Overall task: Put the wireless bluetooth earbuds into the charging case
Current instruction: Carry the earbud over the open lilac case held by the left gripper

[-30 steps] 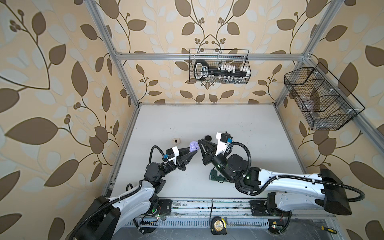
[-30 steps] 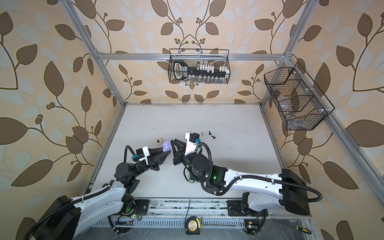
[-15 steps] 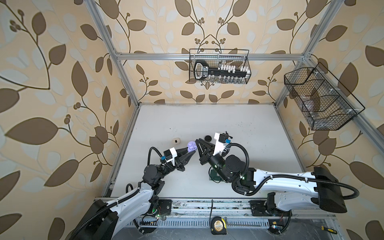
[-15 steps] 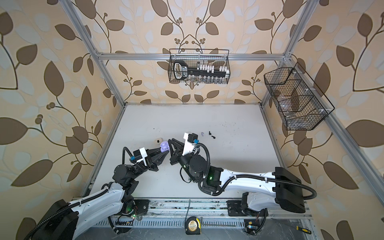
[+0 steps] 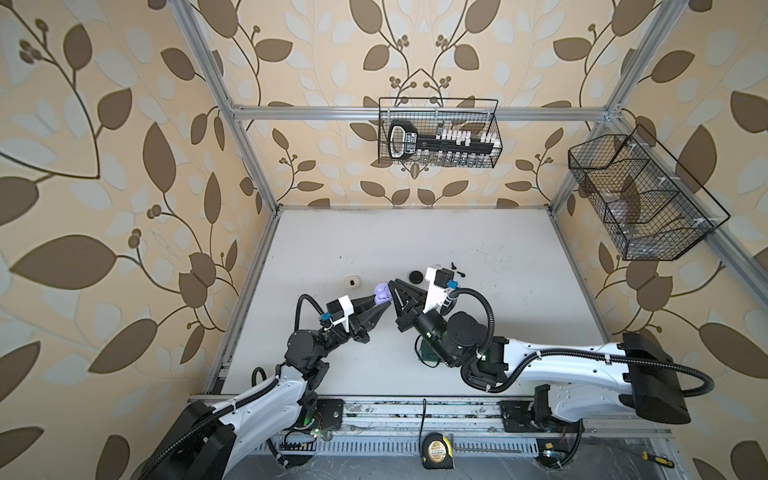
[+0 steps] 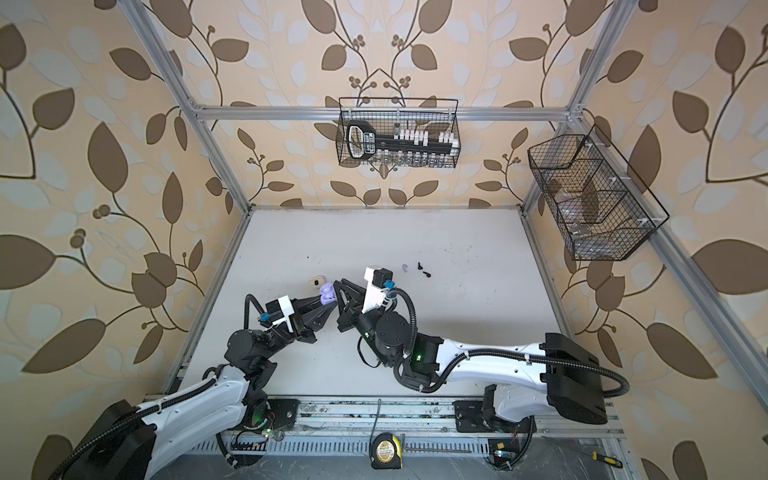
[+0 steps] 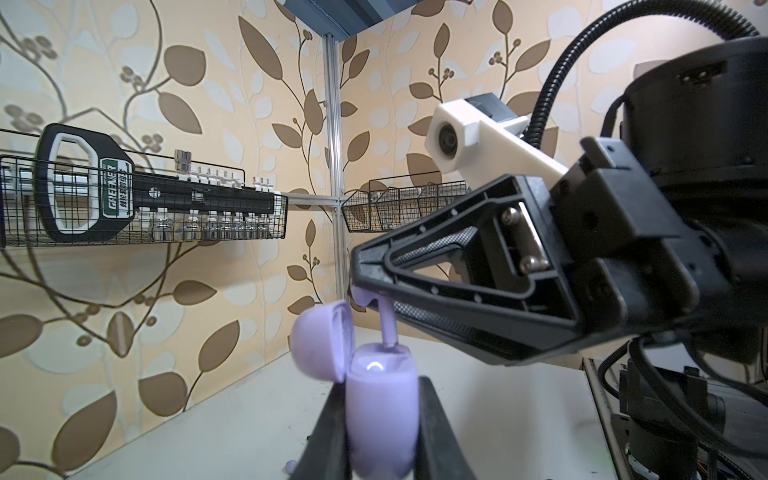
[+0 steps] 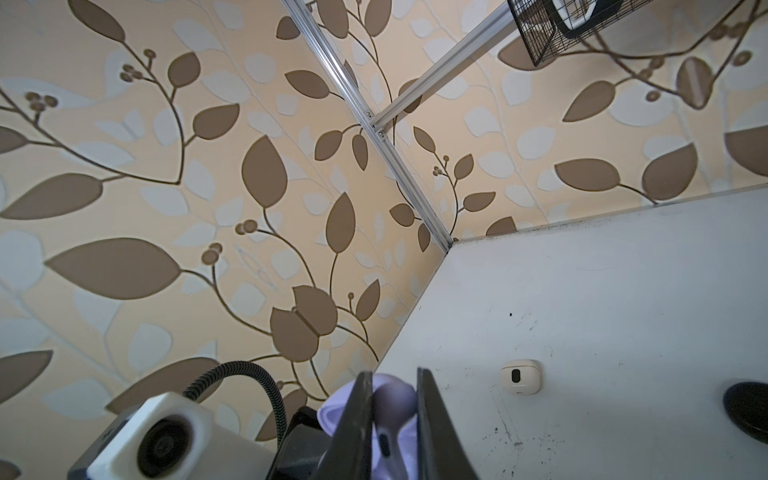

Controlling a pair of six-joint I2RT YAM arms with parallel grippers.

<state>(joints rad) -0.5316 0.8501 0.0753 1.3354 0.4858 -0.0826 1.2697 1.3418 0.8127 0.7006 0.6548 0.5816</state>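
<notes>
My left gripper (image 7: 380, 386) is shut on the body of a lavender charging case (image 7: 382, 411), held upright above the table with its lid (image 7: 320, 345) swung open. My right gripper (image 8: 394, 374) is shut on the head of a lavender earbud (image 8: 392, 399). The earbud's stem (image 7: 388, 328) points down and its tip reaches into the case's open top. In both top views the two grippers (image 5: 380, 301) (image 5: 392, 284) meet tip to tip at the case (image 6: 327, 293). Another lavender earbud (image 6: 404, 269) and two black earbuds (image 6: 419, 265) (image 6: 427, 273) lie on the table behind the right arm.
A white case (image 5: 352, 282) lies on the table just left of the grippers, and a black case (image 5: 415, 276) sits behind them. Wire baskets hang on the back wall (image 5: 438, 133) and the right wall (image 5: 640, 199). A green object (image 5: 428, 353) lies under the right arm.
My right gripper has carried the earbud left, up against the open case. My left gripper has shifted slightly left with the case still in it.
</notes>
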